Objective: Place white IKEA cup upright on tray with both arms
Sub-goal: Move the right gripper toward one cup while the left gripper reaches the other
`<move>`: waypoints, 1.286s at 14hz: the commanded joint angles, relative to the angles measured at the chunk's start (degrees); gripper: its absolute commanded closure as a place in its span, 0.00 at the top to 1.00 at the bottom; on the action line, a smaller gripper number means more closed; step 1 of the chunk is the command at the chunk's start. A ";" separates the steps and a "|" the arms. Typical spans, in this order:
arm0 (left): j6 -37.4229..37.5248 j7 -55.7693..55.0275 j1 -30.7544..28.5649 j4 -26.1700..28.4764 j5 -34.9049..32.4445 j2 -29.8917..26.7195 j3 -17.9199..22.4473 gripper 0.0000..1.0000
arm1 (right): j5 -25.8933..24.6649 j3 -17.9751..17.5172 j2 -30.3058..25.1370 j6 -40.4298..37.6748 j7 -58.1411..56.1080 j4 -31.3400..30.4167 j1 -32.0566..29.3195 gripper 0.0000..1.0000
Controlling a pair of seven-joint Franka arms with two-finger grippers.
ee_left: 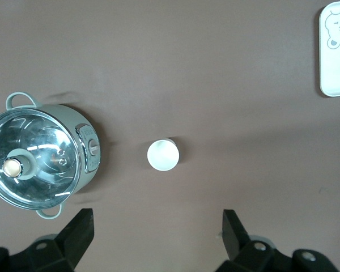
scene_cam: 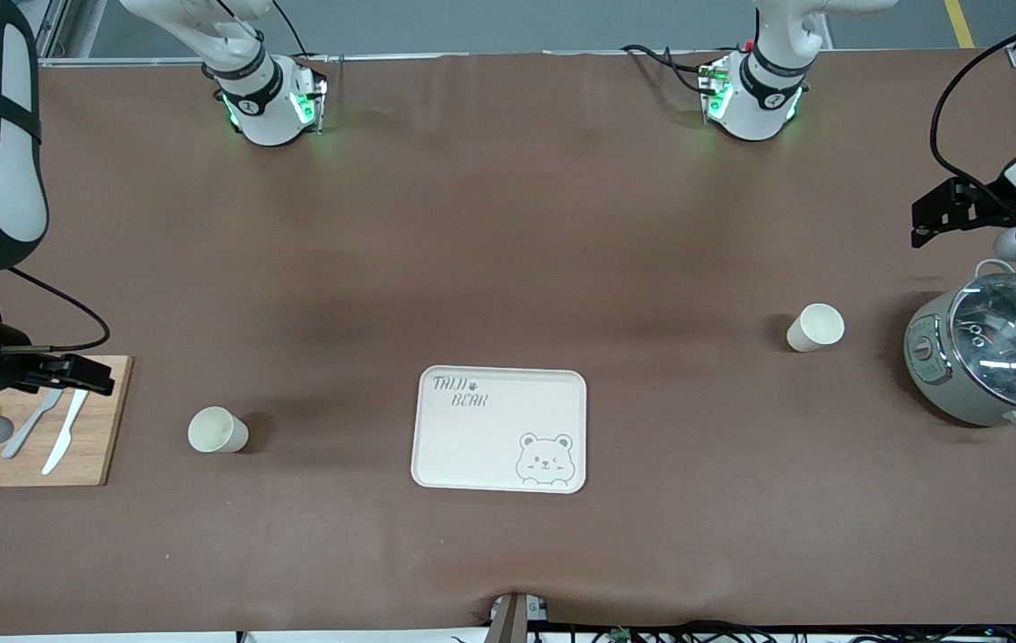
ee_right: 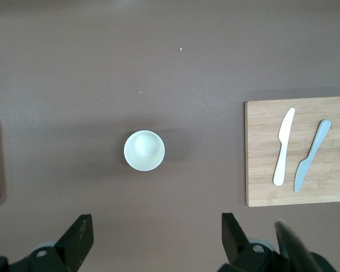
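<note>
The left gripper [ee_left: 154, 238] and right gripper [ee_right: 153, 241] hang spread over opposite table ends. Two plain white cups [scene_cam: 816, 328] [scene_cam: 218, 430] stand upright, mouths open, flanking the cream bear-printed tray [scene_cam: 501, 429] near the table's middle.

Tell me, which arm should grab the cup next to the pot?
The left arm, probably. Its open left gripper hangs beside the pot, with that cup in its wrist view. The right gripper, also open, is over the board.
</note>
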State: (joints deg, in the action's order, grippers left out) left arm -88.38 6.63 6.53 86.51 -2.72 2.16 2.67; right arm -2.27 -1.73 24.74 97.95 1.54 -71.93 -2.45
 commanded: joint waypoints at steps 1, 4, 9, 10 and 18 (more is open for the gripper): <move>0.75 0.67 -0.20 -0.46 -0.45 0.04 -0.04 1.00 | -0.02 -0.47 -1.28 -0.66 -0.48 -1.02 -0.28 1.00; 0.75 0.14 0.24 -0.38 -0.53 -0.05 -0.04 1.00 | 0.24 -0.47 -1.28 -1.10 -0.48 -0.93 -0.28 1.00; 0.75 0.32 0.33 -0.29 0.70 0.04 -0.21 1.00 | 0.25 -0.47 -1.37 -1.19 -0.48 -0.93 -0.28 1.00; 0.75 0.40 0.24 -0.20 0.70 0.04 -0.21 1.00 | 0.33 -0.47 -1.37 -1.19 -0.48 -0.93 -0.36 1.00; -8.55 0.76 -1.25 9.45 0.70 -0.31 -0.13 1.00 | 0.16 -0.38 0.39 5.12 -0.74 -3.11 -0.89 1.00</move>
State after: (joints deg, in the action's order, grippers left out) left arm -93.67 6.63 5.97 92.58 -2.63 2.58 2.55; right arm -2.25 -1.70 24.76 99.54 1.54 -72.52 -2.48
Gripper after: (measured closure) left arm 0.000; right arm 0.000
